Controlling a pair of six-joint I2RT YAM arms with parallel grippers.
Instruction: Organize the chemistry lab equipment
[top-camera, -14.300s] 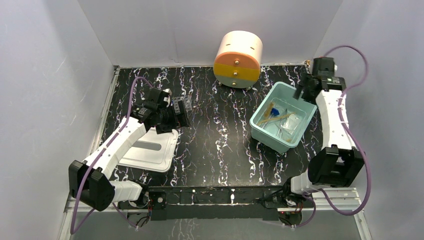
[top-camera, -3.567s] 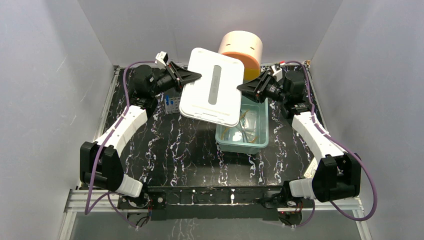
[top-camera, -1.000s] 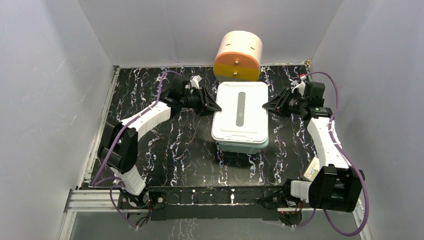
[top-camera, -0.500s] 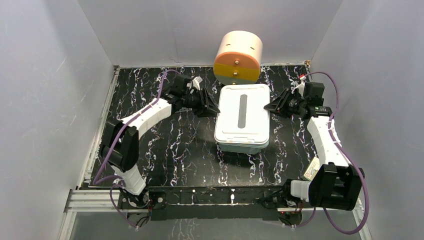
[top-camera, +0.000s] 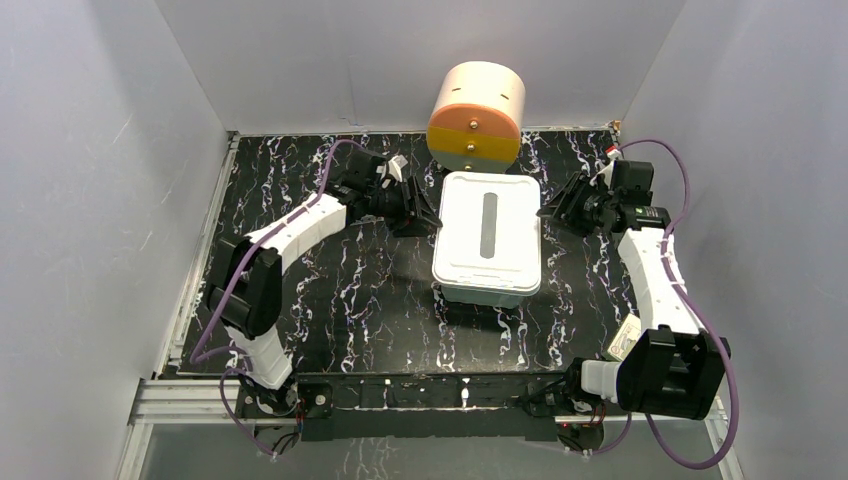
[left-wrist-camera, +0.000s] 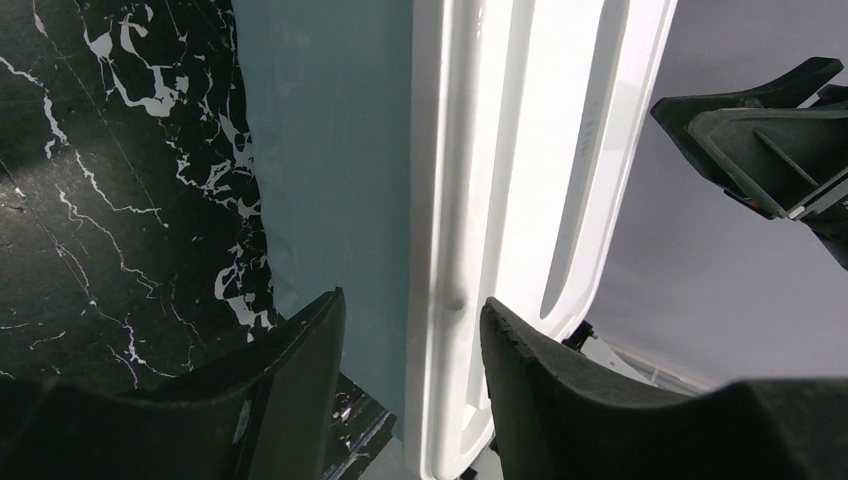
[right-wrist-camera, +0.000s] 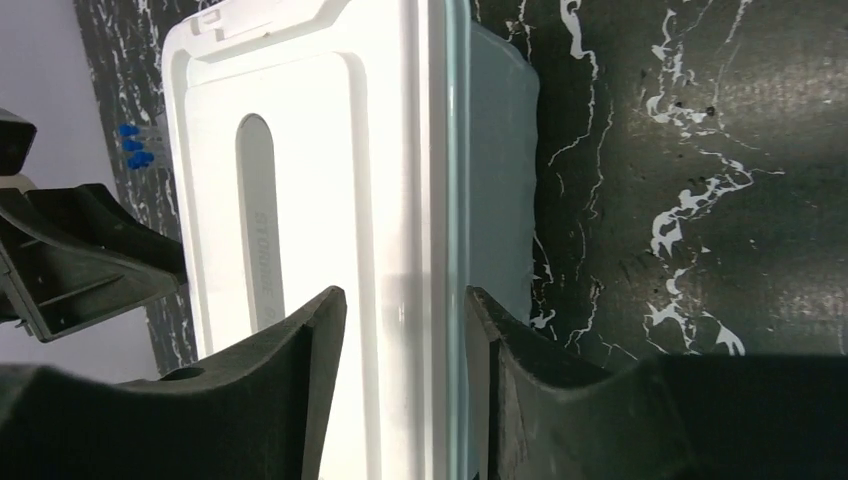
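- Our left gripper (top-camera: 428, 215) sits at the left edge of the white lid (top-camera: 487, 240). In its wrist view the fingers (left-wrist-camera: 290, 400) stand apart. The lid's rim and the wall of the teal bin (left-wrist-camera: 330, 150) show in the gap, and we see nothing pinched.
- The blue-capped tubes (right-wrist-camera: 131, 145) show only as blue caps in the right wrist view. They lie past the lid's far side, beside the left gripper and outside the bin. The rest of the equipment is out of sight; we judge it to be under the lid but cannot confirm it.
- The lid lies flat on the bin at mid-table (top-camera: 350, 290), just in front of the round drawer unit (top-camera: 477, 115).
- Our right gripper (top-camera: 553, 212) is just off the lid's right edge, fingers (right-wrist-camera: 290, 390) parted and holding nothing.
- We judge the step in hand to be closing the bin: the lid looks seated and both grips are let go.
- Next we would draw both grippers straight out sideways so neither finger catches the rim, then deal with the tubes.
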